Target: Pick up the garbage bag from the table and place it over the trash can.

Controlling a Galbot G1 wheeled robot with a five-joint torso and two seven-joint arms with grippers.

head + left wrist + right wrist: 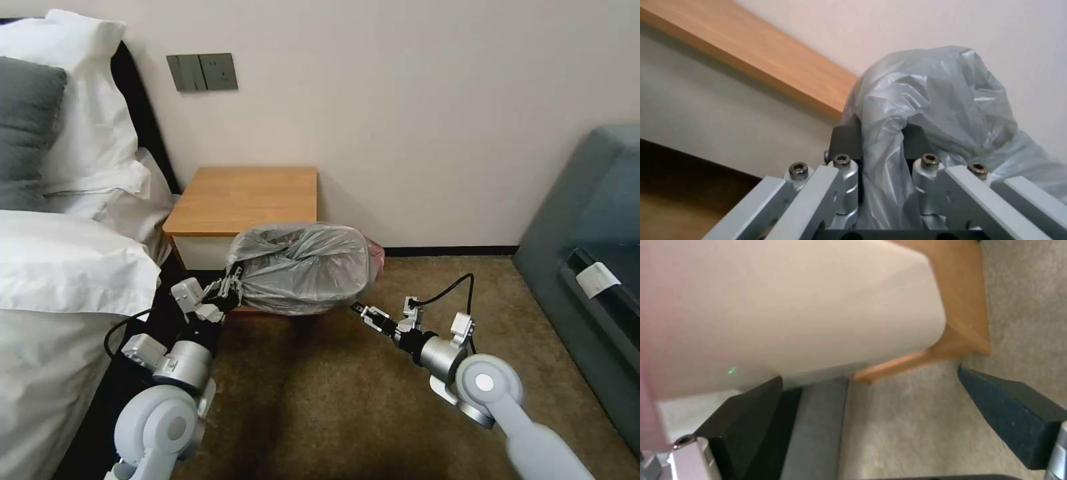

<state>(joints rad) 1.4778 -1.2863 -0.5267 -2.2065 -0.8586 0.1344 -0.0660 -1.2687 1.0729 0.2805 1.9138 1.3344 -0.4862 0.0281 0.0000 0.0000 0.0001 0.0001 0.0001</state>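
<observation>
The crinkled grey garbage bag (303, 265) bulges in front of the table (243, 197), hiding what stands under it, and a pinkish edge shows at its far right. My left gripper (231, 285) is shut on the bag's left side. In the left wrist view the garbage bag (929, 100) is pinched between the dark fingers (845, 141). My right gripper (362, 311) hovers low at the bag's right side, open and holding nothing. In the right wrist view the cream trash can (795, 306) wall lies close before the spread right gripper (869, 375).
A bed with white pillows (60, 200) lies to the left, close to my left arm. A grey-blue sofa (593, 253) stands at the right. Brown carpet (333, 400) lies in front. The wall (400, 100) is behind the table, whose wooden leg (965, 340) is beside the can.
</observation>
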